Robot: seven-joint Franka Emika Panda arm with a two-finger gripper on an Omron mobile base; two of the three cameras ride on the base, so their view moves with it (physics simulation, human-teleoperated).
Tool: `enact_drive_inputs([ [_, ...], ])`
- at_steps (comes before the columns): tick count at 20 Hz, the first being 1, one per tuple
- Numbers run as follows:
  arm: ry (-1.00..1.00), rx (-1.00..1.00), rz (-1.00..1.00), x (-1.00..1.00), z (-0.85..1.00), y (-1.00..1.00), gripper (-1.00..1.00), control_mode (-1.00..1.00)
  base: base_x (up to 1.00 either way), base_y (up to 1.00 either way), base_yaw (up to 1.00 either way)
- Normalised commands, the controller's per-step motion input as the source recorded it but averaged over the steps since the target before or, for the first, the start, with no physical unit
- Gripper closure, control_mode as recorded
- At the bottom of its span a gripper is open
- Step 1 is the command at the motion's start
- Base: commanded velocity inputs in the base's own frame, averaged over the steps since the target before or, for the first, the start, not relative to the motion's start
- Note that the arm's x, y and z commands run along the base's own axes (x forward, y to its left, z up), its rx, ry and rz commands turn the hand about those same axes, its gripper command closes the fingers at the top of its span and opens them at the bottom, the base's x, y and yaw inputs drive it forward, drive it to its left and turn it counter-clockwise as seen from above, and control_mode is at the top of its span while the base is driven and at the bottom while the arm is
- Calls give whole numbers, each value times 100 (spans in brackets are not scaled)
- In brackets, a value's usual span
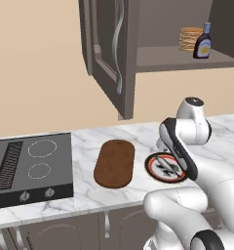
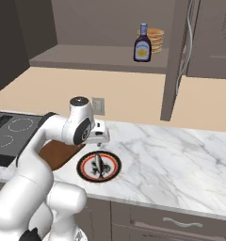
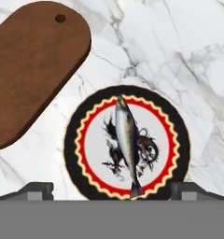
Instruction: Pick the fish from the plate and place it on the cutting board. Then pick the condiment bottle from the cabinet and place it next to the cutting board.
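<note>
Pincer (image 3: 112, 189) nearest the hand camera: its two dark finger tips (image 3: 37, 190) stand wide apart at the bottom of the hand view, released, nothing between them. It hangs above the plate (image 3: 177, 140) without touching it.

Plate: round, black and orange-red rim, dark motif at centre, resting on the marble worktop (image 3: 188, 56). Contents: one fish (image 3: 126, 140), silver-grey, lying lengthwise across the middle, tail toward the pincer, head toward the far rim.

Cutting board (image 3: 32, 65): dark brown, rounded ends, small hole near one end. Lies flat on the worktop just beside the plate, not touching it. Nothing on it. In the left base view it sits between the plate and the cooktop (image 1: 31, 168).

Further back and higher: cabinet (image 1: 138, 44), door (image 1: 107, 53) swung open. On its shelf stands the condiment bottle (image 1: 203, 43), upright, light blue cap, yellowish label, just beside a stack of pancakes (image 1: 189, 39).
</note>
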Motion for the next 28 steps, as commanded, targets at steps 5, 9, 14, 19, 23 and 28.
enact_drive_inputs([
  [5,0,0,4,0,-37,-12,-100,-100,0,0,0],
  [9,0,0,4,0,-31,-5,-100,-100,0,0,0],
  [14,0,0,3,2,-29,-2,-100,-100,0,0,0],
  [19,0,0,4,5,-26,0,-100,-100,0,0,0],
  [23,0,0,3,8,-20,-1,-100,-100,0,0,0],
  [28,0,0,2,11,-19,-4,-100,-100,0,0,0],
])
